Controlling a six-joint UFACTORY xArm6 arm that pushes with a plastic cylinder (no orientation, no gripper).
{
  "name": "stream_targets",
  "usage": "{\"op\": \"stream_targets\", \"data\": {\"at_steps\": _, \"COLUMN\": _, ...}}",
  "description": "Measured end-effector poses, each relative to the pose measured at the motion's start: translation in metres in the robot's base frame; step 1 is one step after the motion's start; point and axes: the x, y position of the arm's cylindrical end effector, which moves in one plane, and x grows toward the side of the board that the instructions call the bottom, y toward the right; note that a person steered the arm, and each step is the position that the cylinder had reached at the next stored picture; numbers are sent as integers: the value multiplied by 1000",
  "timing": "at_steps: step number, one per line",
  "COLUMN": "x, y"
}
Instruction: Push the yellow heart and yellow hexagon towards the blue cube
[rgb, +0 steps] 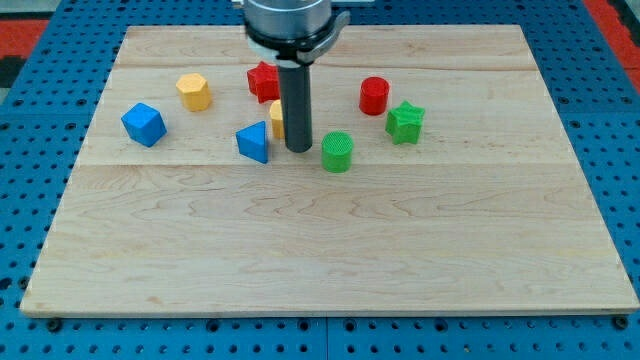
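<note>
The blue cube (143, 124) sits at the view's left of the wooden board. The yellow hexagon (194, 92) lies up and to the right of it. The yellow heart (276, 119) is mostly hidden behind my rod; only its left edge shows. My tip (299, 149) rests on the board just right of the yellow heart, touching or nearly touching it. A blue triangular block (254, 142) lies just left of my tip, below the yellow heart.
A red star-like block (263, 81) lies behind my rod. A red cylinder (374, 95), a green star (405, 122) and a green cylinder (337, 152) lie to the right of my tip. The wooden board (330, 250) rests on a blue pegboard.
</note>
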Motion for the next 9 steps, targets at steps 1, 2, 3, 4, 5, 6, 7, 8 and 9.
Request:
{"op": "stream_targets", "data": {"at_steps": 1, "x": -15, "y": -14}}
{"op": "stream_targets", "data": {"at_steps": 2, "x": -23, "y": -2}}
{"op": "stream_targets", "data": {"at_steps": 3, "x": -39, "y": -3}}
{"op": "stream_targets", "data": {"at_steps": 4, "x": -41, "y": -57}}
{"op": "stream_targets", "data": {"at_steps": 5, "x": -59, "y": -64}}
{"op": "stream_targets", "data": {"at_steps": 6, "x": -64, "y": -91}}
{"op": "stream_targets", "data": {"at_steps": 7, "x": -64, "y": -125}}
{"op": "stream_targets", "data": {"at_steps": 8, "x": -62, "y": -150}}
{"op": "stream_targets", "data": {"at_steps": 9, "x": -62, "y": -144}}
